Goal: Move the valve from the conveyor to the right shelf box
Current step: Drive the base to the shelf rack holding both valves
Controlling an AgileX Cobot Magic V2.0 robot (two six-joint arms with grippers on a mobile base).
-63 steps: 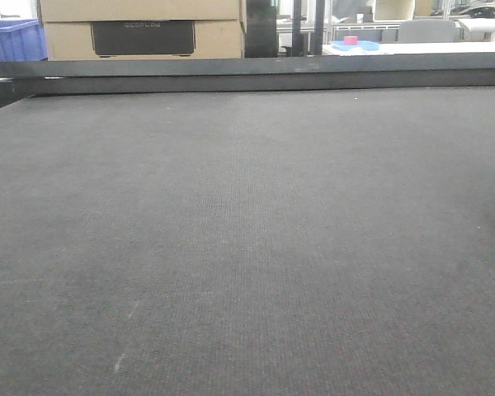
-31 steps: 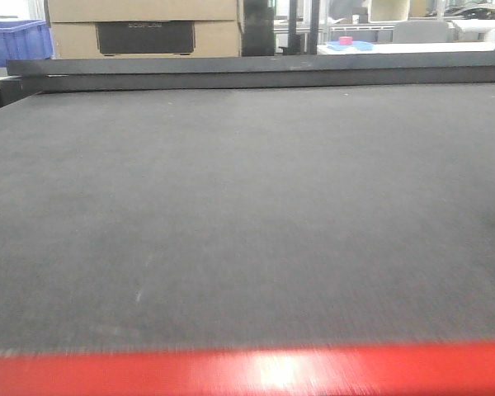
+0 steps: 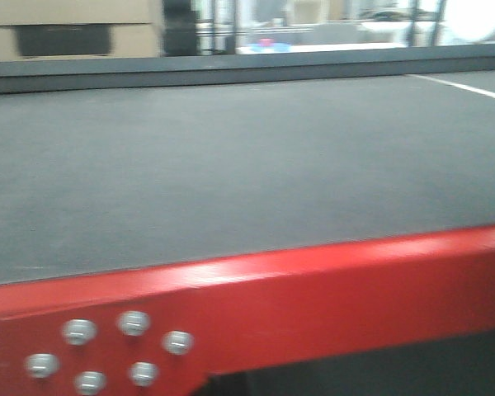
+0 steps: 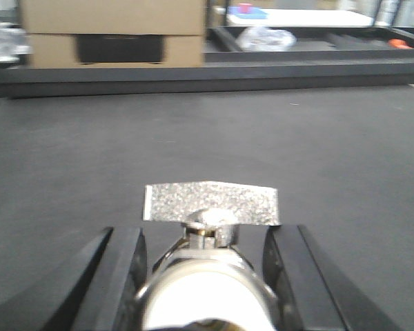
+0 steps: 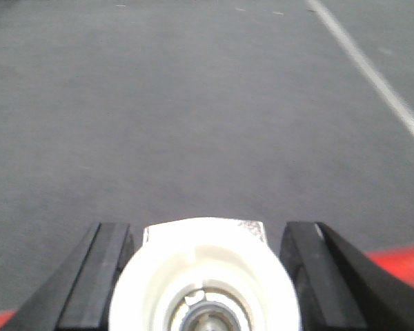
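The conveyor is a wide dark grey woven belt with a black bar frame along its far edge. No gripper shows in the front view. In the left wrist view my left gripper is shut on a valve with a flat silver handle and a round white end, held above the belt. In the right wrist view my right gripper is shut on a second valve, of which the round white end and the edge of the silver handle show, above the belt.
A red metal frame with several bolts runs along the belt's near edge. Cardboard boxes stand behind the far bar. A white line crosses the belt at the right. A blue tray lies far back.
The front view has pulled back and swung right. The red frame has come in at the bottom and risen, and the boxes have slid left. The picture is now blurred.
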